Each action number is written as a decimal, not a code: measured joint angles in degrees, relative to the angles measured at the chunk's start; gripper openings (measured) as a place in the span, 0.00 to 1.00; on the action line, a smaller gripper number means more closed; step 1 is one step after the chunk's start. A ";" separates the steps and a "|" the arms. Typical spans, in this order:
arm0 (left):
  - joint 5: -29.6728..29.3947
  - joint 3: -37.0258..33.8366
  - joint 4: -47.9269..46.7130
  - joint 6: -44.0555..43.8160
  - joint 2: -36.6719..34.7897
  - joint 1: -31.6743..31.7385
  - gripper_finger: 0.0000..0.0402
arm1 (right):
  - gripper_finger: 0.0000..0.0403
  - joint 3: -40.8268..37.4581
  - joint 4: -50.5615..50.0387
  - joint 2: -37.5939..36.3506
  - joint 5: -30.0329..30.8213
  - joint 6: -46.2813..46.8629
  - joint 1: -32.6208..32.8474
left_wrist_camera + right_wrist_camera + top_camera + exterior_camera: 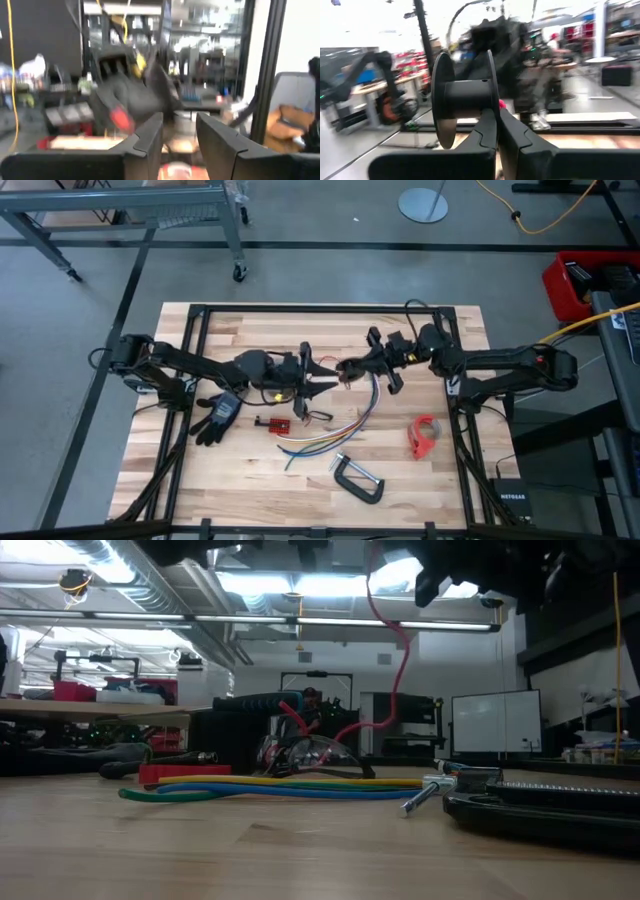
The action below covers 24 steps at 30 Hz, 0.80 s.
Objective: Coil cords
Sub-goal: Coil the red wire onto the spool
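Two end effectors meet in the air above the middle of the tabletop (200, 470), and from where I stand the winding step looks to be under way. The right end effector (352, 370) has its fingers pinched together on a black spool (465, 97), gripping it at the flange. A red cord (398, 650) hangs from up there in loose curves, reaching down toward the heap of things below. The left end effector (322, 376) faces the spool from close by, its fingers (150, 135) parted with a plain gap and, as far as I can make out, nothing between them. My guess is that the next move needs the left one to take the hanging cord and lead it round the spool's core while the right keeps the spool steady; slack looks like the trouble to watch. Below and just in front of the spool, the long bundle of coloured strands (335, 432) lies flat, fanning out toward the small red block, not yet wound. A black glove (215, 416) lies well off on the left arm's side of the spool, and an orange-red tape dispenser (424, 436) on the right arm's side.
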 joint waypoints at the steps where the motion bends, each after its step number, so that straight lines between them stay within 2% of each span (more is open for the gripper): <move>1: 0.01 0.00 -1.89 -0.42 0.15 -0.20 0.27 | 0.00 0.01 0.16 -0.08 0.18 -0.01 -0.78; 5: 0.05 -0.02 -10.77 -3.33 0.22 -0.33 0.26 | 0.00 0.02 0.22 -0.18 0.27 0.03 -3.32; 10: -4.39 -0.05 -18.84 -8.40 1.37 -0.34 0.26 | 0.00 0.02 3.26 -0.38 0.27 2.11 -5.03; 14: -9.56 -0.07 -19.12 -11.12 3.91 -0.28 0.26 | 0.00 0.07 7.42 -0.42 0.26 3.90 -5.29; 20: -21.08 -0.07 -17.97 -14.84 8.34 -0.25 0.26 | 0.00 0.07 11.33 -0.42 0.26 5.93 -5.22; 24: -22.56 -0.07 -10.07 -14.85 12.19 -0.23 0.26 | 0.00 0.07 11.53 -0.42 0.27 5.99 -5.22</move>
